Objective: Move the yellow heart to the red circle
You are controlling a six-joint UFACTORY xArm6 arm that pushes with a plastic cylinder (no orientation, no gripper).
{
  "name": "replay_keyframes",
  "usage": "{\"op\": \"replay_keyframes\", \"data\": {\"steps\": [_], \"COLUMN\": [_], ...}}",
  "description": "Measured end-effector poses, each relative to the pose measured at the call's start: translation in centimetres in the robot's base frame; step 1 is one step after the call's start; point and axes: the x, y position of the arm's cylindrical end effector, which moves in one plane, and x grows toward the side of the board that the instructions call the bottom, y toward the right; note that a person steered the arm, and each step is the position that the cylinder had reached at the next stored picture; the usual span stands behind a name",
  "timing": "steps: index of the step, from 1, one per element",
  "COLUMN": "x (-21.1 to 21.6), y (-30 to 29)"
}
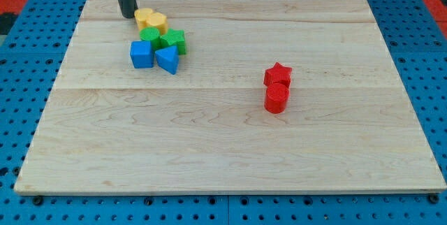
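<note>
My tip is at the view's upper left, touching the left side of two yellow blocks. The left yellow block and the right one sit side by side; I cannot tell which is the heart. They lie against a green round block and a green star. The red circle lies right of centre, with a red star touching its top side.
A blue cube and a blue triangle lie just below the green blocks. The wooden board sits on a blue pegboard; its top edge is close above my tip.
</note>
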Motion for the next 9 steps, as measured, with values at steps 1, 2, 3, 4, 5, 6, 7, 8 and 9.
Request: {"op": "replay_keyframes", "data": {"steps": [1,2,3,4,5,6,7,8,9], "x": [1.3,3.1,4.4,5.8,8.1,7.3,9.3,4.3,3.8], "y": [6.0,9.1,14.3,18.9,20.5,19.9,20.1,19.9,14.4]}}
